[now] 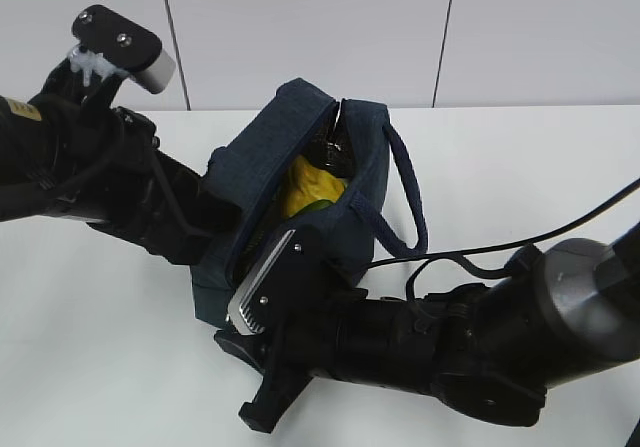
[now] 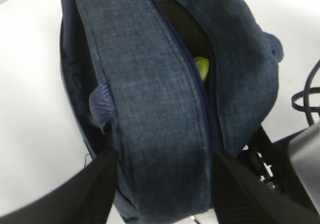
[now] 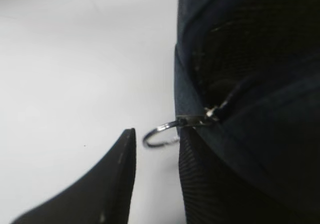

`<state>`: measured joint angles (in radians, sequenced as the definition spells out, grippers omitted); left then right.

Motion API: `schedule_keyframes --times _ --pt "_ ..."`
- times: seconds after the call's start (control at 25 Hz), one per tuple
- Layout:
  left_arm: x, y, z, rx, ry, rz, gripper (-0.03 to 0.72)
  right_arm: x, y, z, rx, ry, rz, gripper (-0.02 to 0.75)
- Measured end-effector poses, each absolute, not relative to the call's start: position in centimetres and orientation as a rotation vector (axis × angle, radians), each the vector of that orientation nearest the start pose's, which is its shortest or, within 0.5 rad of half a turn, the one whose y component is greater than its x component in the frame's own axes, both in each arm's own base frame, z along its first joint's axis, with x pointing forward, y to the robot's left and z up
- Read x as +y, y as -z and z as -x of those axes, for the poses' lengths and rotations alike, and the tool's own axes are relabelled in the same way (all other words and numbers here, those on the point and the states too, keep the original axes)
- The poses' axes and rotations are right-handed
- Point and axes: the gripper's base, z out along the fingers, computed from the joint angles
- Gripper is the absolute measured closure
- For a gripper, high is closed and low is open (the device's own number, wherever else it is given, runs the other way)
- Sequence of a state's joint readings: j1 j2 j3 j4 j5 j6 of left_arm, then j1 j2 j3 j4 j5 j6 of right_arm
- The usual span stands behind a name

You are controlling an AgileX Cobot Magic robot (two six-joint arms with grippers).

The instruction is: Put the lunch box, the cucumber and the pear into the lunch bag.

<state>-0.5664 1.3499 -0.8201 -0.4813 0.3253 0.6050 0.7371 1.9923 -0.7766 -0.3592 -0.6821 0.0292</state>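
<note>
The navy lunch bag (image 1: 255,167) stands in the middle of the table with its top zipper open. The yellow pear (image 1: 300,189) lies inside, and a green bit of the cucumber (image 1: 320,208) shows beside it; the green also shows in the left wrist view (image 2: 201,66). The lunch box is hidden. My left gripper (image 2: 165,184) is partly open at the bag's end, one finger on each side of the fabric. My right gripper (image 3: 156,134) is open at the bag's near end, with the silver ring pull (image 3: 159,136) between its fingertips. It also shows in the exterior view (image 1: 252,349).
One loop handle (image 1: 405,192) hangs over the bag's right side. A black cable (image 1: 450,257) lies on the white table (image 1: 520,167) to the right of the bag. The left arm (image 1: 90,167) fills the left side.
</note>
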Motion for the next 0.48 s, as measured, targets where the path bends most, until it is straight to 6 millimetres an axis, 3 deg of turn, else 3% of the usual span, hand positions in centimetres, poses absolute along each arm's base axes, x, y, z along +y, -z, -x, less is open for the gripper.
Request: schedule_keyframes --times 0.16,0.32,0.48 --pt "-16.09 -25.92 -22.79 2.151 0.385 -0.882 0.323 25.59 -10.68 -24.87 1.752 -0.553 1.125 0.457" --pt "-16.10 -25.92 -22.79 2.152 0.387 -0.880 0.323 25.56 -10.69 -24.92 1.775 -0.568 1.090 0.355" --pt "-16.11 -25.93 -22.78 2.154 0.392 -0.874 0.323 25.36 -10.73 -25.27 1.817 -0.565 1.006 0.332"
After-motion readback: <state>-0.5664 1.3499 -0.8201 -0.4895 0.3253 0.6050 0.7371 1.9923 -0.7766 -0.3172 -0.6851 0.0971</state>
